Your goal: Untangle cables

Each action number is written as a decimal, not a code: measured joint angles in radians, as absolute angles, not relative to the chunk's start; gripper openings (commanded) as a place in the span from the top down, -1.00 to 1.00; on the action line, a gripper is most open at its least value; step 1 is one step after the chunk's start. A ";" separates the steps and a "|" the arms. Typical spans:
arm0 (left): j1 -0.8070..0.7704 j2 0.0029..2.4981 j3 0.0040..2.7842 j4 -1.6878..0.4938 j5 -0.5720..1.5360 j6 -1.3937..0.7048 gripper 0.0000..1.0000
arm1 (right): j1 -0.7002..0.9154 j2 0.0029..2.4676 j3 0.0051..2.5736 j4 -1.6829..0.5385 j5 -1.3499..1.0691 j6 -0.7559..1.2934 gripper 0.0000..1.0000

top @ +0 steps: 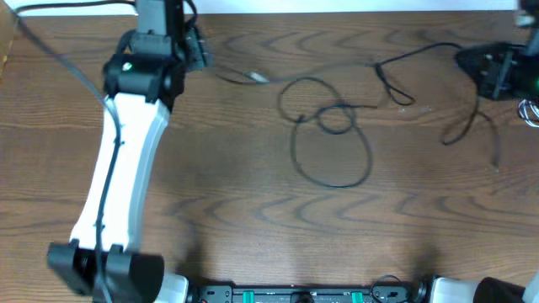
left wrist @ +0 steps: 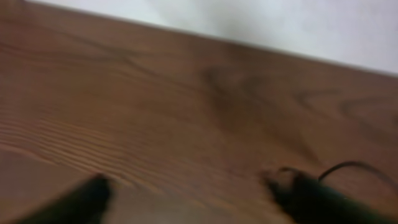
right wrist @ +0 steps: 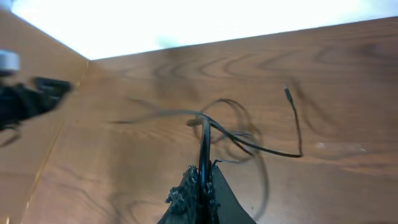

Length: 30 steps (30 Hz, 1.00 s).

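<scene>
Cables (top: 333, 126): thin black cords in loose overlapping loops, flat on the wood surface (top: 236, 194), about mid-width and in its far half. No tight knot is seen; the loops cross at several spots. All places below are taken from these loops.

Left of the loops and a little farther back: a dark cord (top: 253, 77) with a small pale plug end, lying apart from them.

Farther left again, near the far edge: left end effector (top: 192, 49). Its own camera is blurred but shows the two fingers spread wide with only bare wood between them. A curl of black cord lies just beside one finger.

Well to the right of the loops, also near the far edge: right end effector (top: 497, 69). Fingers pressed together, pinching a black cord (right wrist: 203, 140) that runs from the pinch toward the loops. Loose black tails (top: 472, 126) trail on the surface between it and the loops.
</scene>
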<state>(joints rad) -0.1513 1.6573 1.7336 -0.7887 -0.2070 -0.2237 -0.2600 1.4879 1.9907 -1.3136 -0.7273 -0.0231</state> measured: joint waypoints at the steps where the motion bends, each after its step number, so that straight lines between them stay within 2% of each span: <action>1: -0.151 1.677 1.734 -0.789 -0.184 -0.224 -1.00 | -0.264 1.484 1.991 -1.321 -0.734 -0.023 0.98; 13: -0.192 1.768 1.714 -0.812 0.267 -0.118 -1.00 | -0.258 1.528 1.991 -1.349 -0.748 -0.028 0.98; 20: -0.324 1.834 1.631 -0.816 0.368 -0.070 -0.98 | -0.258 1.546 1.990 -1.348 -0.703 -0.030 0.98; 25: -0.397 1.861 1.615 -0.802 0.387 -0.028 -0.98 | -0.259 1.546 1.990 -1.207 -0.735 0.020 0.98; 30: -0.397 1.861 1.615 -0.747 0.391 -0.028 -0.98 | -0.259 1.554 2.045 -0.983 -0.800 0.166 0.97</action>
